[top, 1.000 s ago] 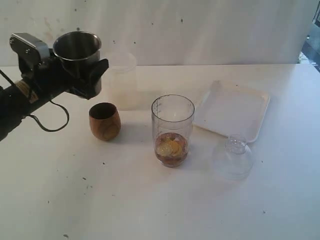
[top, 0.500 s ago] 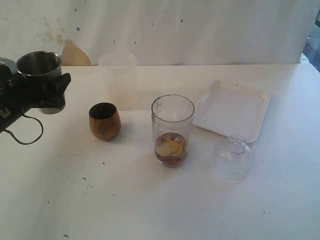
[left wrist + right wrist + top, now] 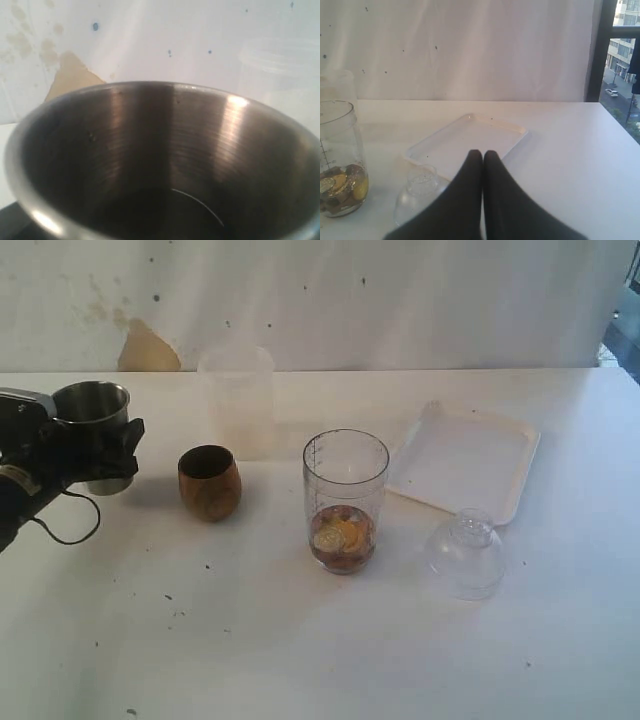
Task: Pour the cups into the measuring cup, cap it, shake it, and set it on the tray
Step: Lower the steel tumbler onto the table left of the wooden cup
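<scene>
My left gripper is shut on the steel tumbler, upright and low over the table's far left. The tumbler's dark interior fills the left wrist view and hides the fingers. The brown wooden cup stands just right of it. The clear measuring cup stands mid-table, uncapped, with coin-like pieces in brownish contents at its bottom. The white tray lies to its right. My right gripper is shut and empty, near the tray; the exterior view does not show it.
A clear domed lid sits on the table in front of the tray, close to my right gripper in the right wrist view. A frosted translucent cup stands behind the wooden cup. A white wall backs the table.
My left arm has carried the steel tumbler leftward and down, away from the frosted cup to the table's left edge. Nothing else moved.
</scene>
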`<state>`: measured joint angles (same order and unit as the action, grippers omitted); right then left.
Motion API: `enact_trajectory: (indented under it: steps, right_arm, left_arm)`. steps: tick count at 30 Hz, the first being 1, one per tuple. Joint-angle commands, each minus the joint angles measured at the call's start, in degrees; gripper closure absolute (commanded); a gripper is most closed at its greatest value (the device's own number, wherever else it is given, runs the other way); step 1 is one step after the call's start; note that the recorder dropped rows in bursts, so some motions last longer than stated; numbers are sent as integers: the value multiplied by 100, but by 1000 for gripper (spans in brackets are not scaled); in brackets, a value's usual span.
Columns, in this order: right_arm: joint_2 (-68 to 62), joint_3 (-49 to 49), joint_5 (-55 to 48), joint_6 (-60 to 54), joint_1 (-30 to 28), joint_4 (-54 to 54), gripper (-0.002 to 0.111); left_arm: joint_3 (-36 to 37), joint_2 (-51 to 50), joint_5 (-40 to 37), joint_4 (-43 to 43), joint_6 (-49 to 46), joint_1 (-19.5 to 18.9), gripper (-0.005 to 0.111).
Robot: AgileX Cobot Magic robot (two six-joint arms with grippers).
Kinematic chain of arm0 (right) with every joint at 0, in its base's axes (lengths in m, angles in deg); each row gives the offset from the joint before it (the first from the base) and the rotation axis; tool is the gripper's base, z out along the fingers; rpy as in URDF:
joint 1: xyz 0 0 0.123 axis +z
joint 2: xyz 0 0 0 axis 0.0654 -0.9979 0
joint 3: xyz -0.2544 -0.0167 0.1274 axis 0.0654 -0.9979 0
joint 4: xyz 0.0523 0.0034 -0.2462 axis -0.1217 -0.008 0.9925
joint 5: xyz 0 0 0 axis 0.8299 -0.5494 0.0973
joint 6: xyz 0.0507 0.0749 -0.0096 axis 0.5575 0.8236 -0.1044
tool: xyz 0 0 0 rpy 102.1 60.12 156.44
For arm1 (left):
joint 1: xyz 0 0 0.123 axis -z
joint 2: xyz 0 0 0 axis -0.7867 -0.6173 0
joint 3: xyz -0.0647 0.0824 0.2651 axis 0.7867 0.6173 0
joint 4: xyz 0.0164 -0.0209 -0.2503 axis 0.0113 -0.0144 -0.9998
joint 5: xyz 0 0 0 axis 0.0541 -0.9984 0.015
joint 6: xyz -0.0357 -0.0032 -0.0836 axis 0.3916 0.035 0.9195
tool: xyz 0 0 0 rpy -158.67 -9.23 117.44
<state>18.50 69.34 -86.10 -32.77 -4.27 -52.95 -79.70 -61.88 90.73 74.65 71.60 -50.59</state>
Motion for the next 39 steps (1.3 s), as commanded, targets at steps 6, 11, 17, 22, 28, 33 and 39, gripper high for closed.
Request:
enact_trajectory:
  steps: [6, 11, 17, 22, 28, 33, 39]
  right_arm:
    - [26, -10, 2, 4, -21, 0, 108]
    - [26, -10, 2, 4, -21, 0, 108]
    - [26, -10, 2, 4, -21, 0, 108]
    - [26, -10, 2, 4, -21, 0, 108]
    - [26, -10, 2, 4, -21, 0, 108]
    - [26, -10, 2, 4, -21, 0, 108]
    - [26, -10, 2, 4, -21, 0, 108]
  left_arm:
    - [-460, -220, 297, -128, 171, -4, 107]
    - [-644, -299, 297, -88, 272, -4, 107]
    - [-779, -605, 297, 110, 415, -4, 107]
    - [-779, -605, 297, 110, 402, -4, 100]
    - [-779, -605, 297, 110, 414, -4, 63]
    - [-779, -605, 297, 110, 414, -4, 39]
    - [-779, -605, 297, 110, 414, -4, 17]
